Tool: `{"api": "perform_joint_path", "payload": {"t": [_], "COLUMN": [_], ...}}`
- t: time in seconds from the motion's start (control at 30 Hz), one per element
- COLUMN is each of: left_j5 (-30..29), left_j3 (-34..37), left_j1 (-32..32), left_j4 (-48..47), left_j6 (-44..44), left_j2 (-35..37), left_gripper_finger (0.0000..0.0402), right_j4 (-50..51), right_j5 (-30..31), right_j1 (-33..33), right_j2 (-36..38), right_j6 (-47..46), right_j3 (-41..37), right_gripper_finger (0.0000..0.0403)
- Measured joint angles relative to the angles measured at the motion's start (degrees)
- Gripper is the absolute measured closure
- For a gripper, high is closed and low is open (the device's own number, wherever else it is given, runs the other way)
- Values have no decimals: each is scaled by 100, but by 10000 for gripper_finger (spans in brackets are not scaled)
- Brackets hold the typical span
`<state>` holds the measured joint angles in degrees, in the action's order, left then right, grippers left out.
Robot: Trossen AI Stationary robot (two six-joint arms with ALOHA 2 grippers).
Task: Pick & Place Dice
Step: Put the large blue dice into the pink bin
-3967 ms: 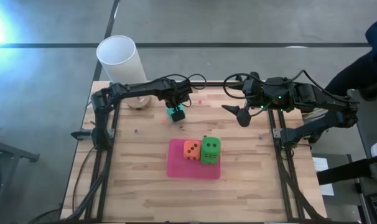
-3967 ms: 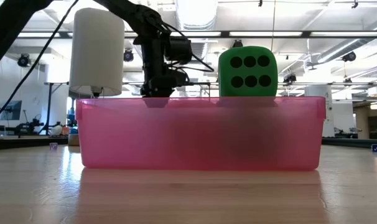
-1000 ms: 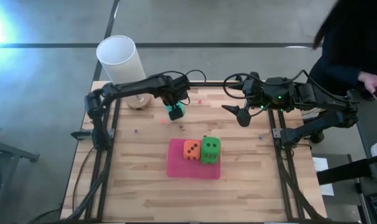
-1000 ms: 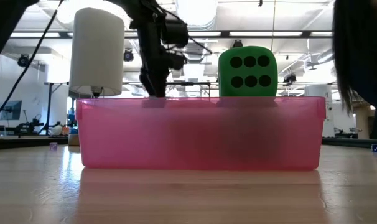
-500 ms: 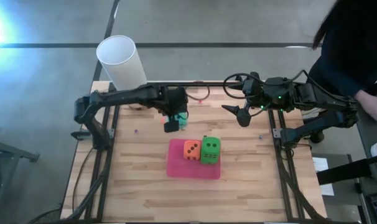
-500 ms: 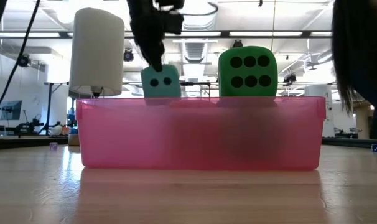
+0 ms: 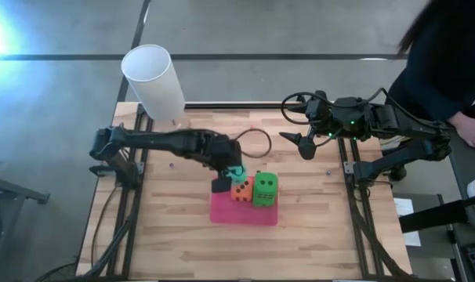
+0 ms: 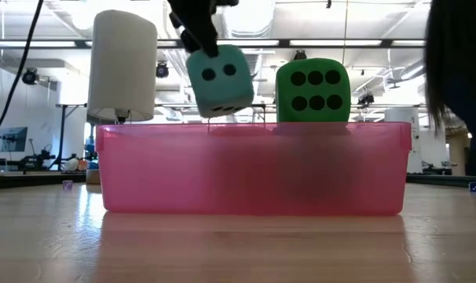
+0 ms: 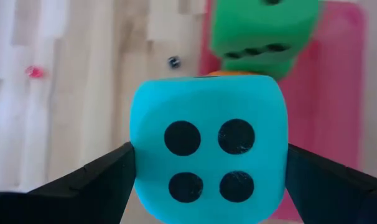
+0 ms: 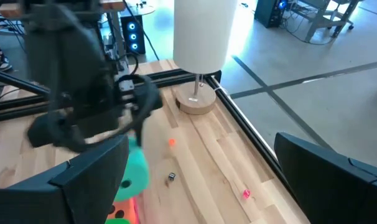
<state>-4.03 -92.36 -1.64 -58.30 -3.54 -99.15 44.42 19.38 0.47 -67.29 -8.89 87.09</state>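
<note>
Left claw (image 7: 231,177) carried tilted teal die (image 8: 219,79) over pink tray (image 8: 254,169).

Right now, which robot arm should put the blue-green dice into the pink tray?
Left. Its gripper already holds the teal die just above the pink tray. The right gripper hangs open, off to the side.

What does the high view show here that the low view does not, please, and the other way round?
Only the high view shows the orange die in the pink tray, the right gripper waiting open near the table's far edge, and the left arm reaching to the tray.

Only the low view shows the teal die hanging clear above the tray's rim, two pips facing the camera, and six pips on the green die.

Both show the left gripper holding the teal die, the tray, the green die and the white cylinder.
</note>
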Motion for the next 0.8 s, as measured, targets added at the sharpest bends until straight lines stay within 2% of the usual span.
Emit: {"api": "perform_joint_path", "payload": {"t": [0.23,0.67,0.8], "left_j5": [-79,21,39], "left_j3": [-2,2,2], "left_j1": [-294,-320,-316], "left_j4": [279,409,402], "left_j6": [-288,-232,-231], "left_j2": [-71,-258,-258], "left_gripper_finger": [35,21,6], "right_j4": [0,2,2], "right_j5": [-2,-2,0], "right_j1": [0,0,0], "right_j2": [1,0,0], "right_j6": [4,-2,0], "right_j3": [0,0,0], "right_gripper_finger": [3,3,3]}}
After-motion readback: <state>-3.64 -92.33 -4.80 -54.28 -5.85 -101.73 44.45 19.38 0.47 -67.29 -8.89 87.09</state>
